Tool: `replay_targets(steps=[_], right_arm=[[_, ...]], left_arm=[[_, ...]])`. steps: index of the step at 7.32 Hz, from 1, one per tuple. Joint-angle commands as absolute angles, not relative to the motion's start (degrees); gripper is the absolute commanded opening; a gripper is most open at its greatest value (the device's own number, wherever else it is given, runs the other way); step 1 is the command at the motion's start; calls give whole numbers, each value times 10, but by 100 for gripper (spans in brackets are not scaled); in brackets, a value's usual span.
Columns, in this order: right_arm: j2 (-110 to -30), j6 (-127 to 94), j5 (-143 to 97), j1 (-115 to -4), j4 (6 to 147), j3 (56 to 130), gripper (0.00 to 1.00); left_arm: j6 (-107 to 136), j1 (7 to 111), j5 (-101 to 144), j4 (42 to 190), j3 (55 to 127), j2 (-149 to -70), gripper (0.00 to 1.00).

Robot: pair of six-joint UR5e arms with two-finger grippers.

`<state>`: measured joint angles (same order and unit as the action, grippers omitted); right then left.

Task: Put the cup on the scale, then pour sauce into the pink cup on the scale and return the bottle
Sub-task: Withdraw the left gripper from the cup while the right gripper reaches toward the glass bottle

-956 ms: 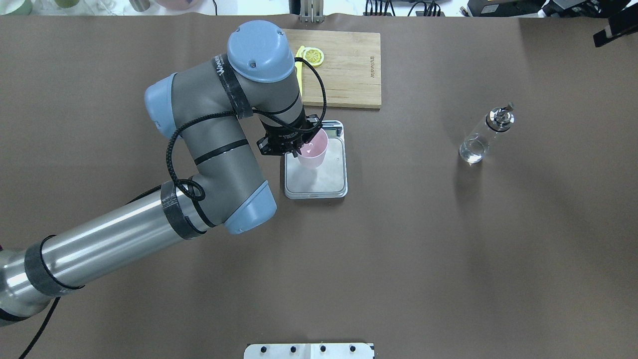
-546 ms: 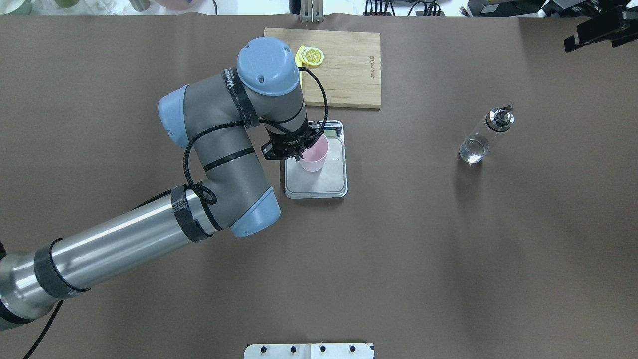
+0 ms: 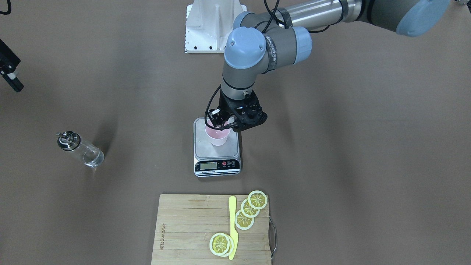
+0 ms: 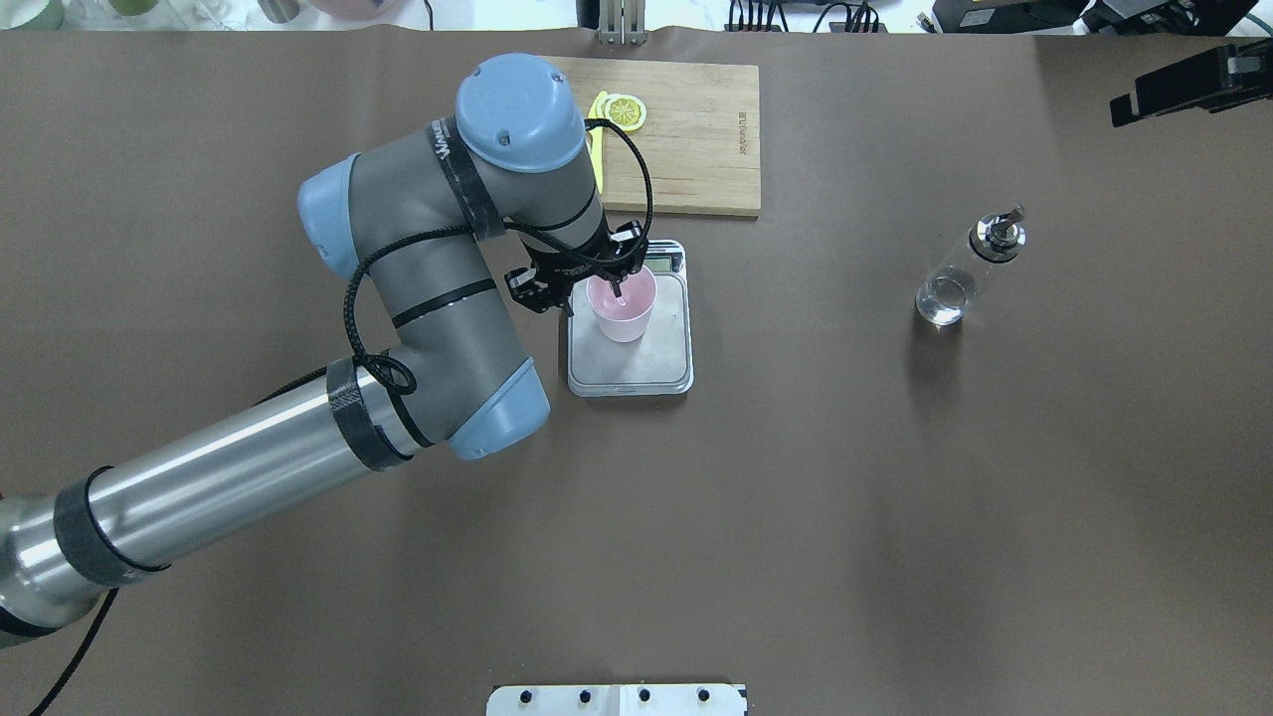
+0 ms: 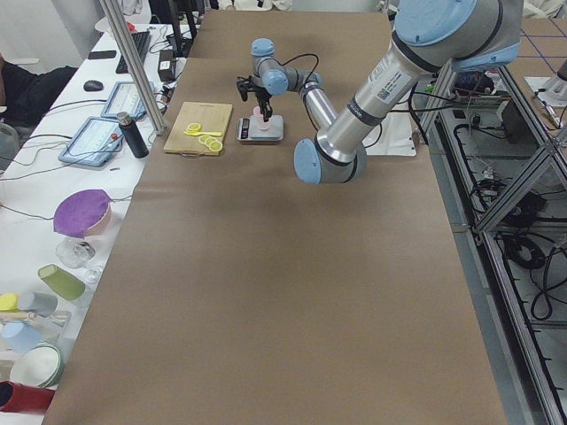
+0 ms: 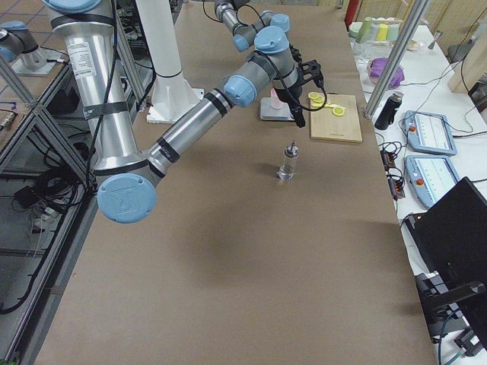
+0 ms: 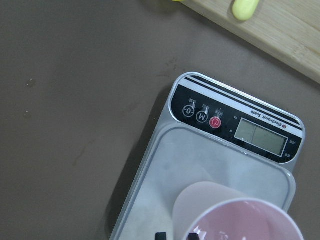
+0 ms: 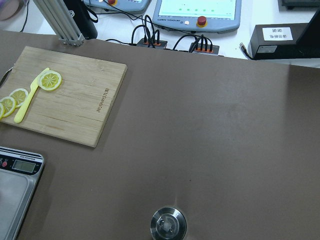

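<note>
The pale pink cup (image 4: 624, 310) stands upright on the scale (image 4: 646, 363), on the platform's half nearer the display. My left gripper (image 4: 595, 298) is open and straddles the cup's rim, one finger inside the cup and one outside it. In the front view the left gripper (image 3: 222, 123) hangs over the cup (image 3: 218, 137) on the scale (image 3: 217, 152). The left wrist view shows the cup (image 7: 240, 220) and the scale (image 7: 200, 160). The glass bottle (image 4: 960, 278) stands alone at the right. My right gripper (image 4: 1183, 85) hovers far right, away from the bottle; I cannot tell whether it is open.
A wooden cutting board (image 4: 696, 139) with lemon slices (image 4: 627, 111) and a yellow knife (image 3: 232, 228) lies just beyond the scale. In the right wrist view the bottle's metal cap (image 8: 169, 224) is at the bottom edge. A white mounting plate (image 4: 617, 700) sits at the table's near edge.
The cup went from tilted in the left gripper's grasp to standing upright on the scale. The left fingers have spread apart from the rim. The right gripper shifted at the far right edge.
</note>
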<state>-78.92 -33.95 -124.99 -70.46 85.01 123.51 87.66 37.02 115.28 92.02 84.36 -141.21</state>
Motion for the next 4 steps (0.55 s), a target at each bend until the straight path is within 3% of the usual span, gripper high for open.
replay_targets(steps=[1, 2, 4], right_arm=[[-878, -391, -1172, -646, 735, 1279, 100], [-949, -448, -1093, -582, 616, 1276, 100], [-1010, -455, -974, -483, 539, 1267, 100]], left_arm=[[867, 412, 1208, 916, 889, -1374, 99], [840, 422, 1208, 909, 928, -1336, 99], [790, 444, 1208, 864, 948, -1324, 99]])
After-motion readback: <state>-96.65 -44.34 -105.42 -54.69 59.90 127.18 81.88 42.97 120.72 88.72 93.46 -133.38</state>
